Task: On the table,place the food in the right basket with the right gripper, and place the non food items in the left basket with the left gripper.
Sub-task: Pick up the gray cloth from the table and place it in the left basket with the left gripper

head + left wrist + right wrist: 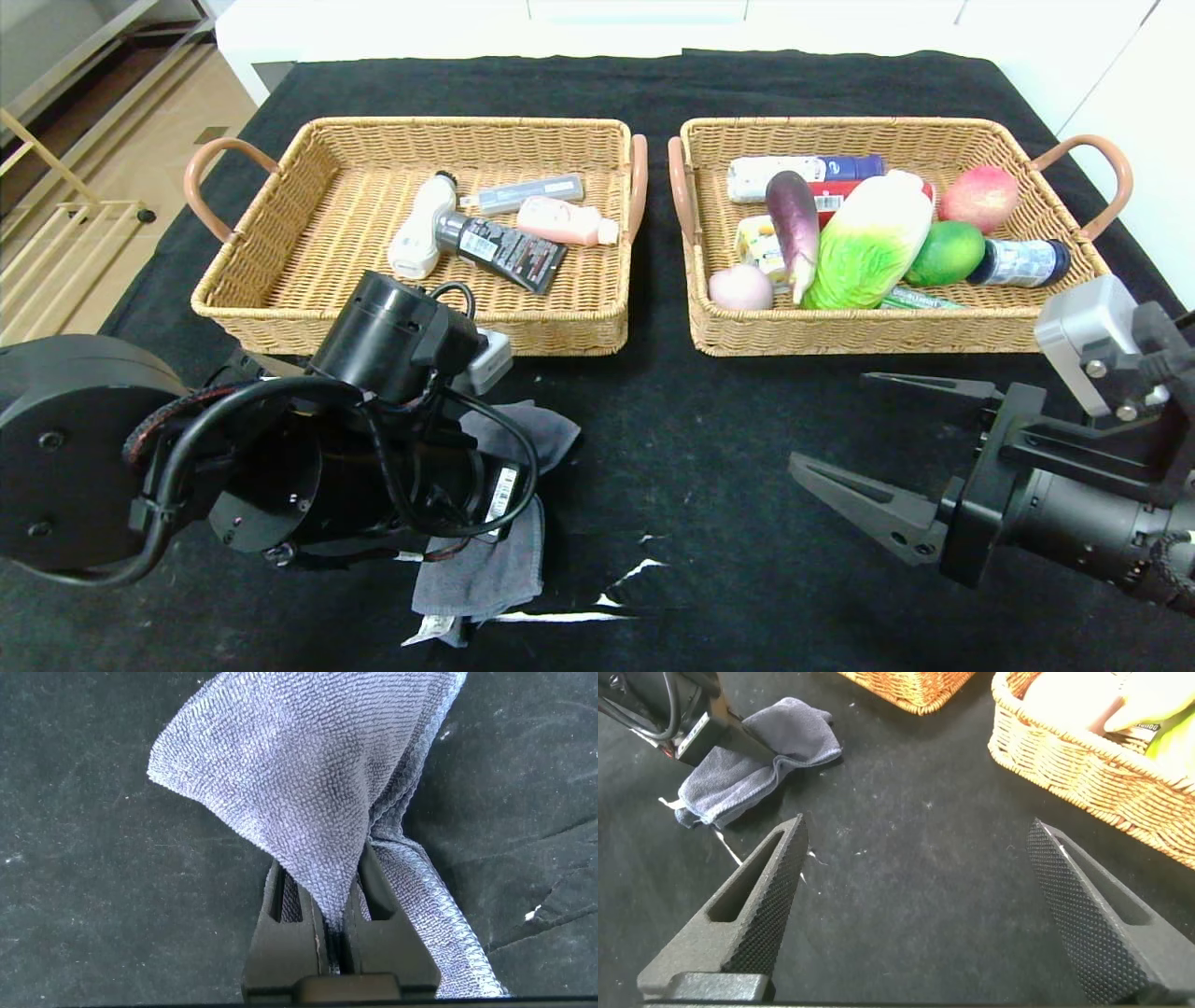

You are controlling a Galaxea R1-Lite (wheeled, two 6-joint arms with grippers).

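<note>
A grey-blue cloth [495,560] lies on the black table in front of the left basket [280,308]. My left gripper [329,917] is shut on a fold of the cloth [308,775], low over the table; in the head view my arm hides its fingers. The cloth also shows in the right wrist view [752,761]. My right gripper [826,429] is open and empty, in front of the right basket [840,336], above bare table. The right basket holds a cabbage [868,243], eggplant [794,224], peach [978,196], green fruit [945,252] and packets.
The left basket holds a white bottle [418,233], a dark tube [504,247], a pink bottle [565,222] and a grey case [523,192]. White scuffs [597,597] mark the tablecloth near the front edge. The floor drops off at the left.
</note>
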